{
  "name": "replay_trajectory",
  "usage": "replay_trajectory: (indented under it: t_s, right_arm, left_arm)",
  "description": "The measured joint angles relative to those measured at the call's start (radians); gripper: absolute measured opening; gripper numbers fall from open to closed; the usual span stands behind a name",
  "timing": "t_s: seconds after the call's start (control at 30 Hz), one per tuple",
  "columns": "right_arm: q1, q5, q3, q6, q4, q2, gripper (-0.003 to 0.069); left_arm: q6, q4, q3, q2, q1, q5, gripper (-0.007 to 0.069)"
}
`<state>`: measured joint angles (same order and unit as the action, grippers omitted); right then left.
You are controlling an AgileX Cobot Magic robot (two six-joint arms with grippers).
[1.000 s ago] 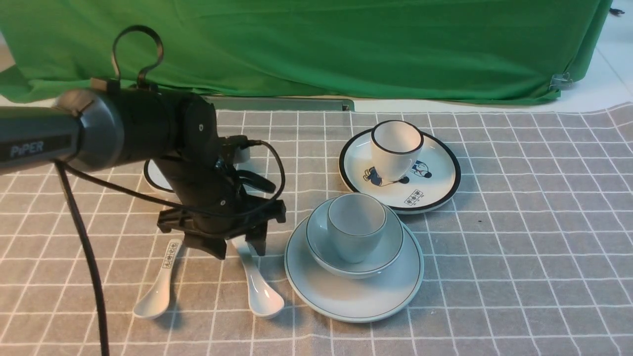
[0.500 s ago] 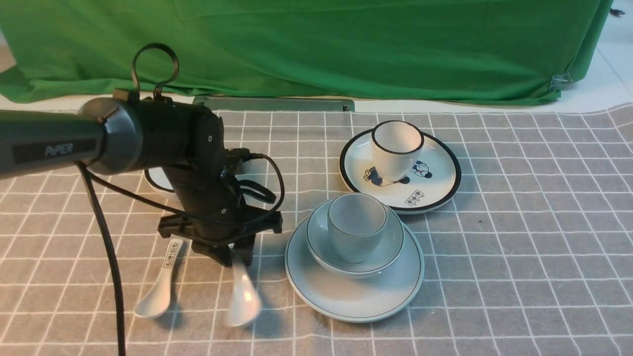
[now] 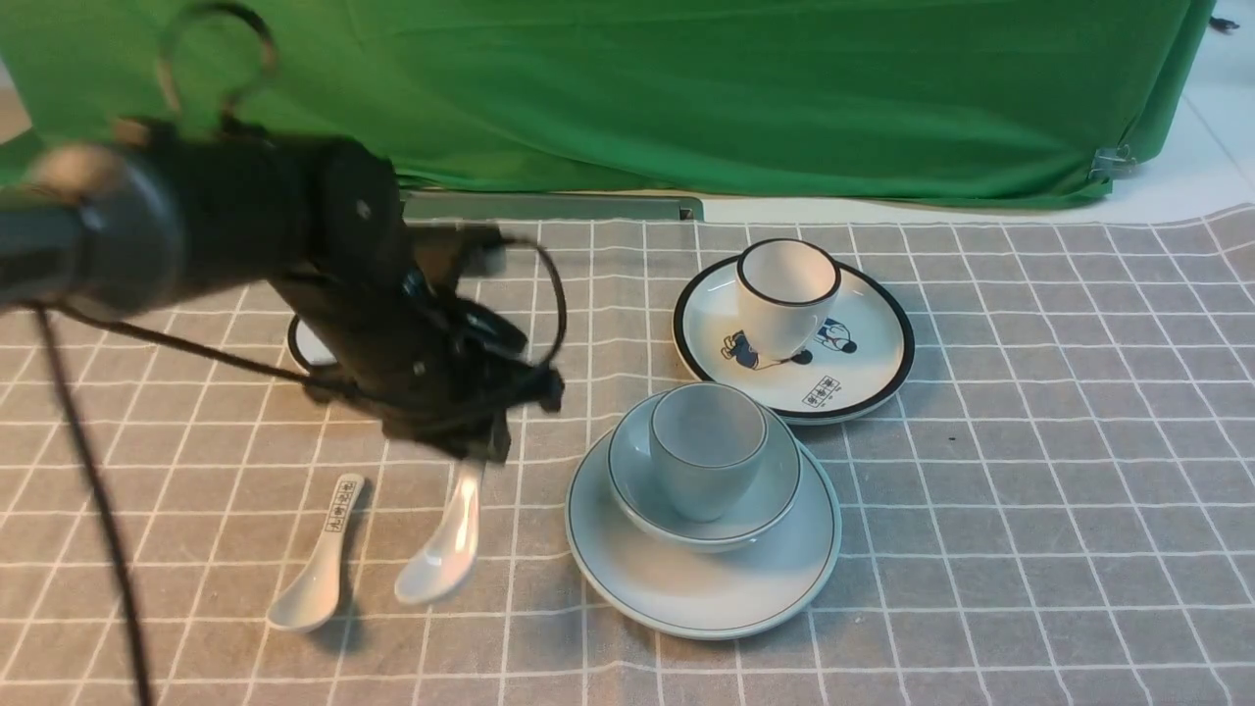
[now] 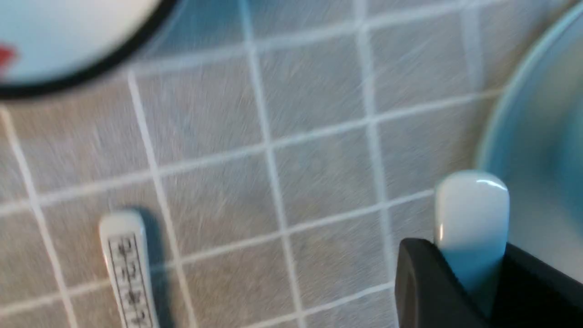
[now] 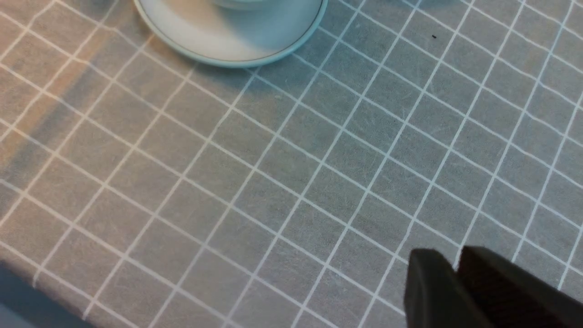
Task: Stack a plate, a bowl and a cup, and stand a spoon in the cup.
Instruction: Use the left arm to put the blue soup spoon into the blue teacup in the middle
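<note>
- Left of the stacked dishes, the left gripper [image 3: 478,453] is clamped on the handle of the spoon [image 3: 443,549]. The scoop end hangs down at a tilt, low over the checked cloth [image 3: 980,539]; I cannot tell whether it clears the cloth.
- Left wrist view: the handle tip pokes out between the black fingers [image 4: 423,282]. The hold sits close to the handle's end, so purchase looks small.
- Right gripper [image 5: 455,278]: jaws drawn nearly together with nothing between them, over bare cloth.
- The cup [image 3: 706,451] sits in the bowl [image 3: 775,490], and the bowl sits on the plate [image 3: 686,588]. Only the spoon looks left to place.
- Risk: the spoon is smooth, slick glazed ceramic. With so short a grip it could pivot or slide out on the swing across.
- Risk: the cup is small, handleless and loose in a curved bowl. A knock from the scoop on its rim could tip or shift it.
- Risk: a long spoon let go off-centre may lean and drag the cup over.
- The printed spoon [image 3: 319,569] lies flat just beside, so a low pass could clip it.
- Dishes are pale grey-green, glossy and round, with thin dark rim lines. The cloth is matte, woven grey with a white grid.
</note>
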<state>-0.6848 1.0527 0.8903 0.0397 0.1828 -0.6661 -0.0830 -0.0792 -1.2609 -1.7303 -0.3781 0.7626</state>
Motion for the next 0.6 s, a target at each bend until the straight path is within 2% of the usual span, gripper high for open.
replay_trajectory:
  t_s: [0.07,0.17,0.33,0.37,0.4,0.43,0.5,0.6]
  right_arm:
    - [0.0,0.0,0.0,0.0,0.0,0.0,0.0127]
    - [0.0,0.001,0.0,0.0,0.0,0.0,0.0129]
    - [-0.001,0.001,0.0,0.01,0.005,0.0,0.0136]
    - [-0.001,0.001,0.0,0.011,0.005,0.0,0.0136]
    - [-0.001,0.001,0.0,0.023,0.006,0.0,0.0137]
    - [-0.001,0.001,0.0,0.03,0.007,0.0,0.0138]
    - [-0.001,0.001,0.0,0.033,0.007,0.0,0.0139]
    - [-0.001,0.001,0.0,0.038,0.007,0.0,0.0139]
  left_arm:
    - [0.033,-0.001,0.025,0.06,-0.016,-0.066,0.012]
    - [0.101,-0.02,0.115,0.178,-0.073,-0.287,0.012]
    - [0.163,-0.031,0.354,0.293,-0.225,-0.952,0.012]
    - [0.163,-0.026,0.37,0.294,-0.23,-0.978,0.012]
    - [0.149,-0.003,0.416,0.289,-0.258,-1.171,0.012]
    - [0.125,0.024,0.442,0.28,-0.269,-1.274,0.012]
    - [0.054,0.103,0.469,0.247,-0.278,-1.443,0.012]
    - [-0.042,0.214,0.47,0.187,-0.279,-1.616,0.012]
